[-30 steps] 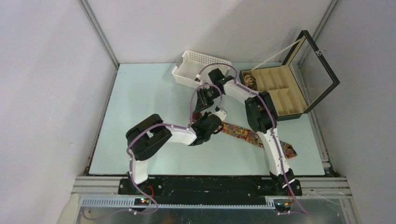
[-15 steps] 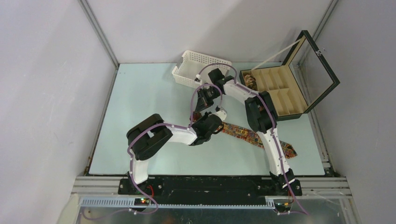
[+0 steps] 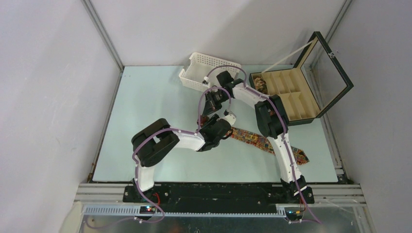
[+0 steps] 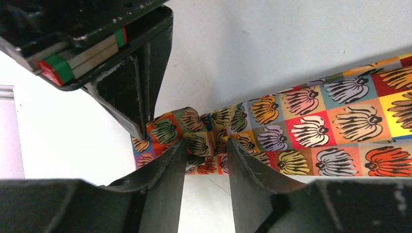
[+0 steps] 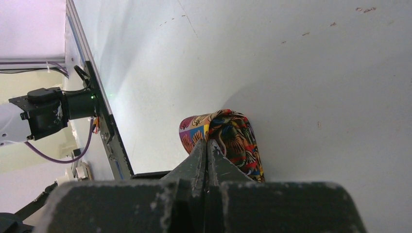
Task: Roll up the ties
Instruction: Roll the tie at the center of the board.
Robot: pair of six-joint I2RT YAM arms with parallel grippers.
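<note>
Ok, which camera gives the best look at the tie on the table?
Left wrist: the tie fills the frame, pattern sharp, folded end included. Right wrist shows only that fold; the top view, a small strip partly behind the right arm.

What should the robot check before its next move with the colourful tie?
1. Grip: the right gripper is shut on the folded end of the tie: ok.
2. Helper hand: the left gripper is open, with its fingertips at the fold: ok.
3. Roll finished: not ok. Only the end is folded over, and the rest lies flat on the table.
4. Flat part free of twists: ok near the grippers. Farther along, the right arm covers part of it, so cannot tell.
5. Place to put it: the black box has its lid up and shows empty compartments: ok.
</note>
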